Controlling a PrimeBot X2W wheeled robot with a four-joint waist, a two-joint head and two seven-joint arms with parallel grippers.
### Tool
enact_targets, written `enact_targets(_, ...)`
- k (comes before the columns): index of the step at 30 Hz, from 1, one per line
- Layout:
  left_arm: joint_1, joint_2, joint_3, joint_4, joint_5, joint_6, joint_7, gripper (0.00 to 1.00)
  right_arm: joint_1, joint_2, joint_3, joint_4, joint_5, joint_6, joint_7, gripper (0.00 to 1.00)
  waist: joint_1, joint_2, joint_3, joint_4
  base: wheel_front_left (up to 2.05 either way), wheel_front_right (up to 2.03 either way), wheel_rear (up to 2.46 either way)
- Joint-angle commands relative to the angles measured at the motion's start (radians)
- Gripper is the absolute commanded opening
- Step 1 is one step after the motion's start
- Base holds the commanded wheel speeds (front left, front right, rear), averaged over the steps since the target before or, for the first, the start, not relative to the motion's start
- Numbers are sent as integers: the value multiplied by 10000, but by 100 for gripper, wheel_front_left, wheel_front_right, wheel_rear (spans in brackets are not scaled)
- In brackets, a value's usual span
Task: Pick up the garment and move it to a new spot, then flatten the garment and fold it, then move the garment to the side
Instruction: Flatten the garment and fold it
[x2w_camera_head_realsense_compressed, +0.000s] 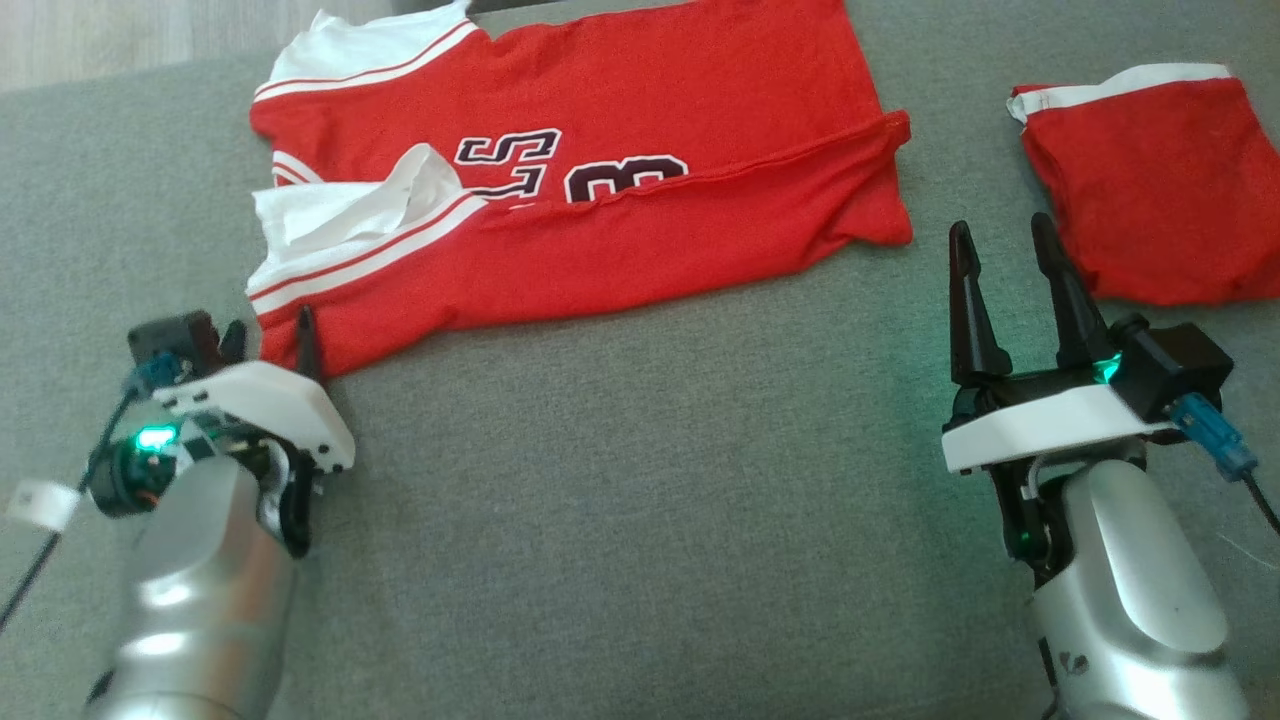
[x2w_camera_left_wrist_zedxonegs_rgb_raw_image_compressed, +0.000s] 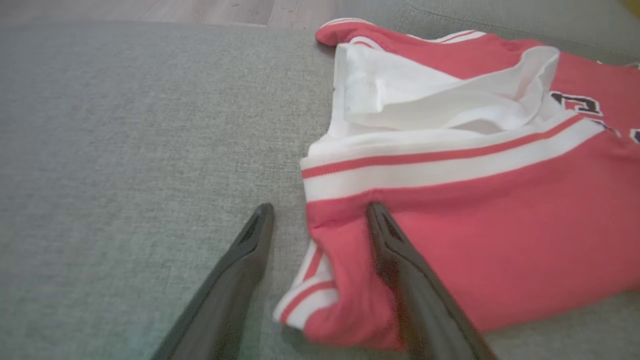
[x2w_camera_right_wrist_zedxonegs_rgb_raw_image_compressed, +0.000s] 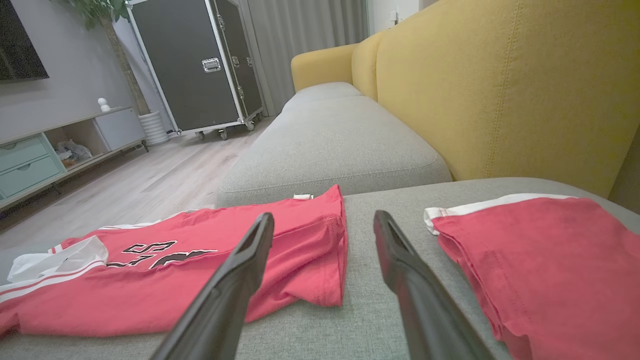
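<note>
The garment (x2w_camera_head_realsense_compressed: 600, 230) is a red jersey with white trim and dark numbers, spread across the grey sofa cushion (x2w_camera_head_realsense_compressed: 650, 500). Its white lining is turned out at the neck. My left gripper (x2w_camera_head_realsense_compressed: 270, 335) is open at the jersey's near left corner. In the left wrist view that corner of the garment (x2w_camera_left_wrist_zedxonegs_rgb_raw_image_compressed: 475, 225) lies between the fingers of the left gripper (x2w_camera_left_wrist_zedxonegs_rgb_raw_image_compressed: 320, 210), one finger over the red fabric, the other over bare cushion. My right gripper (x2w_camera_head_realsense_compressed: 1002, 235) stands open above the cushion, just right of the jersey's hem. The right wrist view shows the right gripper (x2w_camera_right_wrist_zedxonegs_rgb_raw_image_compressed: 324, 220) past the garment (x2w_camera_right_wrist_zedxonegs_rgb_raw_image_compressed: 150, 290), holding nothing.
A second folded red piece with a white band (x2w_camera_head_realsense_compressed: 1150, 190) lies right of my right gripper, also seen as the red piece (x2w_camera_right_wrist_zedxonegs_rgb_raw_image_compressed: 540, 250). The yellow backrest (x2w_camera_right_wrist_zedxonegs_rgb_raw_image_compressed: 500, 75) rises behind it. Another grey seat (x2w_camera_right_wrist_zedxonegs_rgb_raw_image_compressed: 330, 145), wooden floor and a black wheeled case (x2w_camera_right_wrist_zedxonegs_rgb_raw_image_compressed: 200, 60) lie beyond.
</note>
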Motion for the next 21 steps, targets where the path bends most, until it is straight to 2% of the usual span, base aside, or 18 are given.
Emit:
enact_targets(1, 56, 253, 44, 210, 91, -108, 344, 40, -288, 52, 218, -336, 67, -9, -64, 100, -1, 0, 22, -27, 0, 0, 0)
enact_targets(2, 21, 256, -23, 338, 95, -194, 468, 1, -305, 52, 207, -326, 81, -9, -64, 100, -1, 0, 24, -35, 0, 0, 0)
enact_targets(5, -55, 229, -109, 435, 74, -313, 294, 0, -338, 52, 104, -240, 71, -9, -64, 100, -1, 0, -31, -10, 0, 0, 0)
enact_targets(10, -165, 106, -111, 74, 28, -357, -998, 0, -460, 52, -200, 376, -340, -9, -64, 100, -1, 0, -231, 190, 0, 0, 0)
enact_targets(15, -309, -77, -344, -631, 133, -514, -2060, 0, -1054, 52, -601, 1870, -933, -9, 73, 100, -1, 0, -386, 552, 0, 0, 0)
enact_targets(21, -181, -186, -727, -1849, 348, -669, -2320, 0, -2333, 53, -1013, 3751, -755, -9, 910, 100, -1, 0, -389, 945, 0, 0, 0)
